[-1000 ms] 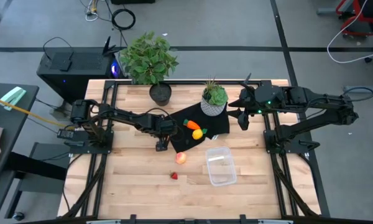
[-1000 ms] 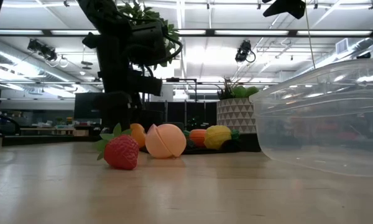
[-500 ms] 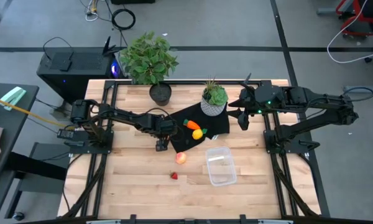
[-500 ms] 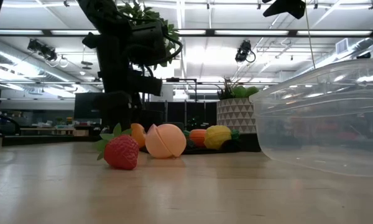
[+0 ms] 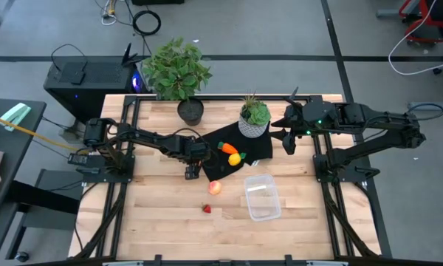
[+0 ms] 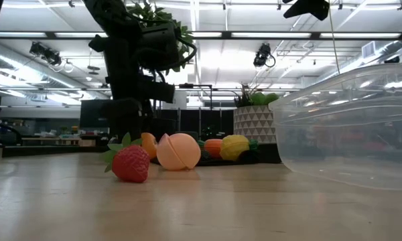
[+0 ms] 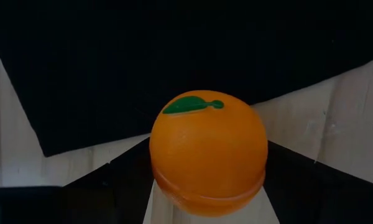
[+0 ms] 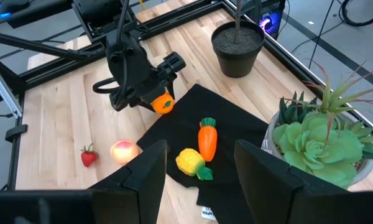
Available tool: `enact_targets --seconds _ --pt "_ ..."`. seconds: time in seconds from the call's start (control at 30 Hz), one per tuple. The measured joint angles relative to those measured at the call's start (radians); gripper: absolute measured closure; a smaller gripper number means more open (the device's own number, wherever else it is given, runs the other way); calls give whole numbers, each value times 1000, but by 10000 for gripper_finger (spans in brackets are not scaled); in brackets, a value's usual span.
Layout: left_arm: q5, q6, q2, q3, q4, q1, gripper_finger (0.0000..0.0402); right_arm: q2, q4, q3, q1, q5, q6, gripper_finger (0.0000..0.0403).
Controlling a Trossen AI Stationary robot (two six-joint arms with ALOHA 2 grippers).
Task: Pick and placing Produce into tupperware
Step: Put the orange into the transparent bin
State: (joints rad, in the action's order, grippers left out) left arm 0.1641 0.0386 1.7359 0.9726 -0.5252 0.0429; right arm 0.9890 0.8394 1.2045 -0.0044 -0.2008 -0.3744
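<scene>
High view: the left gripper [image 5: 193, 171] sits at centre-left of the frame, at the lower left corner of the black mat [image 5: 260, 150], pointing down at the wood. The orange ball is hidden beneath it here. The tupperware [image 5: 263, 197] lies to the lower right of that gripper, with the pinkish-red ball [image 5: 215, 188] between them and the strawberry [image 5: 206, 208] lower still. The carrot [image 5: 227, 148] and yellow piece [image 5: 235, 157] rest on the mat. The right gripper [image 5: 287, 138] waits at the upper right, above the table's edge.

Low view: the left arm descends at the upper left of the frame; the orange ball [image 6: 147, 144] shows at its foot, behind the strawberry [image 6: 130, 163]. The tupperware [image 6: 348, 127] fills the right side.

Left wrist view: the orange ball [image 7: 207, 153] sits centred between the dark fingers [image 7: 99, 186], which flank it closely. Whether they press it I cannot tell.

Right wrist view: the left gripper [image 8: 155, 98] is around the orange ball [image 8: 163, 103] at the mat's corner. The right arm's own fingers [image 8: 146, 174] stand apart, holding nothing.

The carry would run from the ball towards the container, and the left arm is much the nearer.
</scene>
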Motion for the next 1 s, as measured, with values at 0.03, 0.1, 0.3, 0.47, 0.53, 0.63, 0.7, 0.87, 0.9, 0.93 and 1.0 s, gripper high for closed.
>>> enact_targets --seconds 0.03,0.1,0.3,0.47,0.53,0.63,0.7,0.87,0.9,0.93,1.0 --pt "0 1 0 0 0 0 134 0 0 0 0 0 0 206" --pt "0 1 -2 0 -5 0 140 0 0 0 0 0 0 206" --pt "0 1 -27 19 -49 0 135 0 0 0 0 0 0 206" --pt "0 2 -31 94 -106 -2 130 0 0 0 0 0 0 206" --pt "-1 2 -31 135 -120 -5 135 0 0 0 0 0 0 206" --pt "-4 2 -31 202 -135 -8 142 0 0 0 0 0 0 206" --pt "-13 2 -31 254 -133 -10 142 0 2 0 0 0 0 206" --pt "-21 1 -31 376 -125 -23 129 0 24 0 0 0 7 206" --pt "-22 1 -31 397 -117 -28 128 0 35 0 0 -3 9 206" --pt "-23 1 -31 417 -105 -33 128 0 43 0 0 -9 11 206" --pt "-30 0 -31 453 -78 -47 132 0 57 0 0 -32 14 206"
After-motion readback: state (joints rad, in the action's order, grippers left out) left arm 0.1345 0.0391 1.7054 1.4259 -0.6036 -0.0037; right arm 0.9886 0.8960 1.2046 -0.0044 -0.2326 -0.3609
